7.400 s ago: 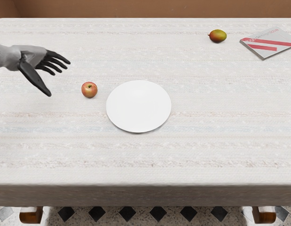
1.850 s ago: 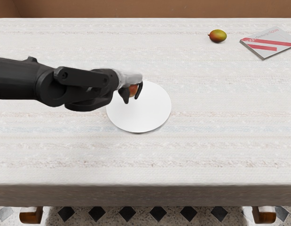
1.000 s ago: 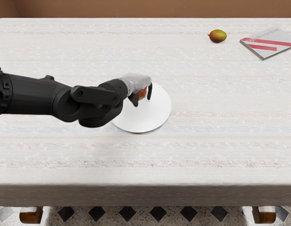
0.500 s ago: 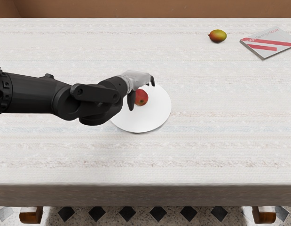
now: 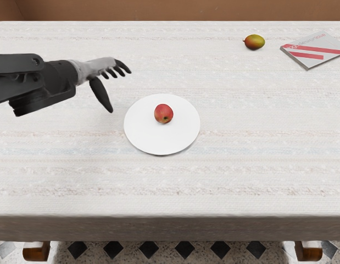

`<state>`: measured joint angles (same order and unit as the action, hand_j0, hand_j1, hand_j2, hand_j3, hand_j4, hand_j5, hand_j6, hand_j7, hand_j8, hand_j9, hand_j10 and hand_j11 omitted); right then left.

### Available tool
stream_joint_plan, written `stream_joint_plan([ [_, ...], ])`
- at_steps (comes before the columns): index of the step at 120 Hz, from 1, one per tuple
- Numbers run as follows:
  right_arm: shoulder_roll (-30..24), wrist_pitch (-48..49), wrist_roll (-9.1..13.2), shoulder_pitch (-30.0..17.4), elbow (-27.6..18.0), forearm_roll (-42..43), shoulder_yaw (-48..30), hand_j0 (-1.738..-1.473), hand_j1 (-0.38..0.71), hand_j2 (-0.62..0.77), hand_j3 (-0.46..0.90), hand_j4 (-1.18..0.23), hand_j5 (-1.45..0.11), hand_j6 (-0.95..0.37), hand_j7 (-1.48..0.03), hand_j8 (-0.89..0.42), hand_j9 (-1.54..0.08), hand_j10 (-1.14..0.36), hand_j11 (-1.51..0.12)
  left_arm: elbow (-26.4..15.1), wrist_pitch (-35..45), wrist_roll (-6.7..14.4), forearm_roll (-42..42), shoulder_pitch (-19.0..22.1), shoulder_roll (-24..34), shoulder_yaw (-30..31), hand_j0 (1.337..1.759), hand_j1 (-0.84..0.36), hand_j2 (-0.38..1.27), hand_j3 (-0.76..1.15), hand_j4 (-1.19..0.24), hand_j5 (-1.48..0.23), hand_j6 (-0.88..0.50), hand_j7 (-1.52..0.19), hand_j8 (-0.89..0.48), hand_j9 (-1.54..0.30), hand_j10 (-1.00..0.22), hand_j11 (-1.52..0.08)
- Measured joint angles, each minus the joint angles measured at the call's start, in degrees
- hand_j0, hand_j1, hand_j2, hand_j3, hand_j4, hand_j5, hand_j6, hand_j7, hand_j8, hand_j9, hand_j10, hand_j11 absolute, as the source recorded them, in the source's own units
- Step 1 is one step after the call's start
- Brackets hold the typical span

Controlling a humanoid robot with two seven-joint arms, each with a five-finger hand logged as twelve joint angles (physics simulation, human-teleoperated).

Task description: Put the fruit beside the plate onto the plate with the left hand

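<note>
The left hand (image 5: 101, 72) hung above the table (image 5: 224, 176), its arm reaching in from the left edge of the head view. It held nothing: the four dark fingers (image 5: 120, 67) were spread and pointed off to the right, while the thumb (image 5: 102, 97) angled down toward the near side. The red apple (image 5: 163, 113) lay apart from the hand, to the right of the thumb's tip and nearer the camera than the fingers. It rested on the white plate (image 5: 159, 140), a little behind the plate's middle. The plate's left rim sat just right of and below the thumb's tip, with a strip of bare table showing between them. Whether the thumb's tip touched the table could not be told. Far beyond the fingertips to the right, toward the table's back edge, lay a green and red mango (image 5: 254, 42). Farther right still lay a grey booklet (image 5: 313, 48) with red stripes, flat on the table.
</note>
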<state>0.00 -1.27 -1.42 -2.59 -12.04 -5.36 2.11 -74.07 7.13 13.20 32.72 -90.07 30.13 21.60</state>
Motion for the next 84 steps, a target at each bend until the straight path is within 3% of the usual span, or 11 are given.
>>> stream_joint_plan([
  [8,0.00,-0.01,0.00,0.00,0.00,0.00,0.00,-1.658,-0.31,-0.01,0.00,-0.03,-0.04,-0.03,-0.04,-0.03,-0.04,-0.03,-0.04,-0.57,-5.19,-0.01,-0.20,4.28,3.37,-5.74,1.658,0.04,0.05,0.00,-0.26,-0.34,-0.26,-0.34,-0.26,-0.34,-0.26,-0.34],
  [26,0.00,-0.01,0.00,-0.01,0.00,0.00,0.00,-1.658,-0.31,-0.01,0.00,-0.03,-0.04,-0.03,-0.04,-0.03,-0.04,-0.03,-0.04,-0.77,-17.77,0.01,-3.95,9.40,11.32,-18.14,1.658,0.04,0.05,0.00,-0.26,-0.33,-0.26,-0.33,-0.26,-0.33,-0.26,-0.33],
  [35,0.00,0.00,-0.01,0.00,0.00,0.01,-0.01,-1.658,-0.31,-0.01,0.00,-0.03,-0.04,-0.03,-0.04,-0.03,-0.04,-0.03,-0.04,0.31,-24.50,0.04,-5.83,14.67,12.03,-24.62,1.658,0.04,0.05,0.00,-0.26,-0.33,-0.26,-0.33,-0.26,-0.33,-0.26,-0.33],
  [44,0.00,0.00,-0.01,0.01,0.00,0.00,0.00,-1.658,-0.31,-0.01,0.00,-0.03,-0.04,-0.03,-0.04,-0.03,-0.04,-0.03,-0.04,2.53,-32.07,0.06,-8.76,17.10,13.06,-30.14,1.658,0.04,0.05,0.00,-0.26,-0.33,-0.26,-0.33,-0.26,-0.33,-0.26,-0.33],
  [60,0.00,-0.01,0.01,0.00,0.00,0.00,-0.01,-1.658,-0.31,-0.01,0.00,-0.03,-0.04,-0.03,-0.04,-0.03,-0.04,-0.03,-0.04,6.63,-39.34,0.07,-15.91,20.37,15.95,-35.44,1.658,0.04,0.05,0.00,-0.26,-0.33,-0.26,-0.33,-0.26,-0.33,-0.26,-0.33],
  [84,0.00,0.00,0.00,-0.01,0.00,0.00,0.00,-1.658,-0.31,-0.01,0.00,-0.03,-0.04,-0.03,-0.04,-0.03,-0.04,-0.03,-0.04,8.08,-41.74,0.07,-20.95,25.19,19.04,-40.22,1.658,0.04,0.05,0.00,-0.26,-0.33,-0.26,-0.33,-0.26,-0.33,-0.26,-0.33],
])
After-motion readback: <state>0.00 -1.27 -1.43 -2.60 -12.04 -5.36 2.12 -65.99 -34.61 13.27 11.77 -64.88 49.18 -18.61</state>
